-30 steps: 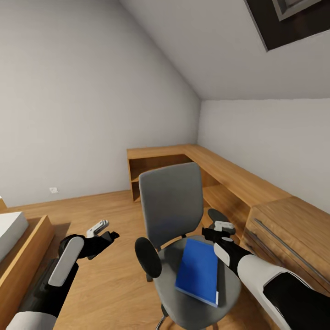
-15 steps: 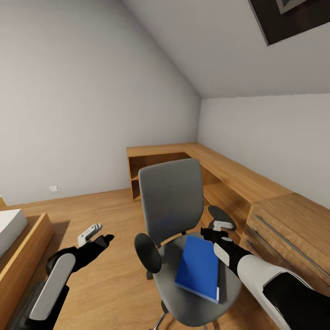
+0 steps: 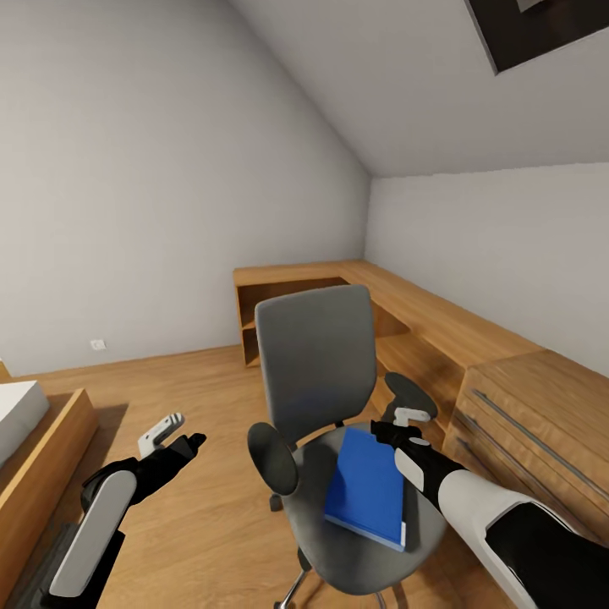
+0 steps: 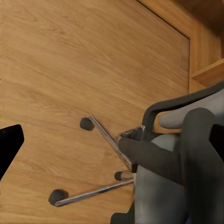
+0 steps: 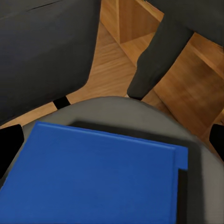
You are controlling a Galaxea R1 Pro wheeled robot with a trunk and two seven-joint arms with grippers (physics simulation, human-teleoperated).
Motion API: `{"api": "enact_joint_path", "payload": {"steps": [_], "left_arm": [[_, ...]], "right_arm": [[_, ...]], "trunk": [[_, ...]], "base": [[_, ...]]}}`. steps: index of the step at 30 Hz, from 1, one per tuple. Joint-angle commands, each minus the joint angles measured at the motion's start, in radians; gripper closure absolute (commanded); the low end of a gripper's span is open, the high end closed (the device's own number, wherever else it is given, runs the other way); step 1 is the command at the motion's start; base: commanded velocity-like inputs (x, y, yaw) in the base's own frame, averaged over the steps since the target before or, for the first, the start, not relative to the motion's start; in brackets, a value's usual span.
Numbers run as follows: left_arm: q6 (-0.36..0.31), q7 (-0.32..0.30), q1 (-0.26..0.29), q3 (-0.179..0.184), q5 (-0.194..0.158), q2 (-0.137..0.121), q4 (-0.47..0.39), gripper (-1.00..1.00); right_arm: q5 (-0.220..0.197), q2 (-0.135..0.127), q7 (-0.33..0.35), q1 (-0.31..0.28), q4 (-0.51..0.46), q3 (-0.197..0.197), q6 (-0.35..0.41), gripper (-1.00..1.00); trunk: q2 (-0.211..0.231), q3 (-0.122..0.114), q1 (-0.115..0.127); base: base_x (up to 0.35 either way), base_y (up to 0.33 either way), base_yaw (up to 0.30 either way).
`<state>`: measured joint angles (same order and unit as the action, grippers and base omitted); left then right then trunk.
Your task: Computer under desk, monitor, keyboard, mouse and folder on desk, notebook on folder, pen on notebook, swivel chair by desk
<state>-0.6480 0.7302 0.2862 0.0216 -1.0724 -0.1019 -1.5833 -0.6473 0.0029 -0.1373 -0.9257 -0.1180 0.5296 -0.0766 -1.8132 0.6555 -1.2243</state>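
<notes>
While the right gripper (image 3: 404,425) hovers open and empty just above the folder's (image 3: 366,486) far edge, folder lies flat on swivel chair (image 3: 317,372) seat. Left gripper (image 3: 172,431) open, empty, well left of it.

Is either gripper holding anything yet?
No. The right gripper hovers open above the folder on the swivel chair; the left gripper is empty.

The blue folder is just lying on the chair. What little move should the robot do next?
Probably lower the right pincer onto the folder. It lies flat on the swivel chair seat, ungrasped, and that pincer hovers open right beside its edge.
</notes>
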Motion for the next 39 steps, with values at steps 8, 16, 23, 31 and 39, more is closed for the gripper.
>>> {"api": "enact_joint_path", "payload": {"steps": [8, 16, 23, 31, 39], "left_arm": [[0.002, 0.012, 0.001, 0.003, -0.011, 0.002, 0.006, -1.0], [0.002, 0.008, 0.001, 0.004, -0.015, 0.003, 0.028, -1.0], [0.005, 0.005, 0.001, 0.004, -0.012, 0.004, 0.057, -1.0], [0.005, 0.006, 0.001, 0.004, -0.01, 0.002, 0.06, -1.0], [0.005, 0.006, 0.001, 0.003, -0.009, 0.001, 0.06, -1.0]], "right_arm": [[-0.008, 0.001, -0.004, -0.001, 0.0, 0.01, -0.004, -1.0], [-0.005, 0.005, -0.004, -0.001, -0.001, 0.014, -0.005, -1.0], [0.004, 0.008, 0.0, -0.001, -0.004, 0.021, -0.006, -1.0], [0.078, 0.025, 0.029, -0.001, -0.006, 0.035, -0.006, -1.0], [0.101, 0.037, 0.034, -0.001, -0.005, 0.037, -0.006, -1.0]], "trunk": [[-0.057, 0.026, -0.031], [-0.057, 0.026, -0.031], [-0.057, 0.026, -0.031], [-0.057, 0.026, -0.031], [-0.057, 0.026, -0.031]], "base": [[0.0, 0.0, 0.0], [0.0, 0.0, 0.0], [0.0, 0.0, 0.0], [0.08, 0.0, 0.0], [0.196, 0.0, 0.0]]}}
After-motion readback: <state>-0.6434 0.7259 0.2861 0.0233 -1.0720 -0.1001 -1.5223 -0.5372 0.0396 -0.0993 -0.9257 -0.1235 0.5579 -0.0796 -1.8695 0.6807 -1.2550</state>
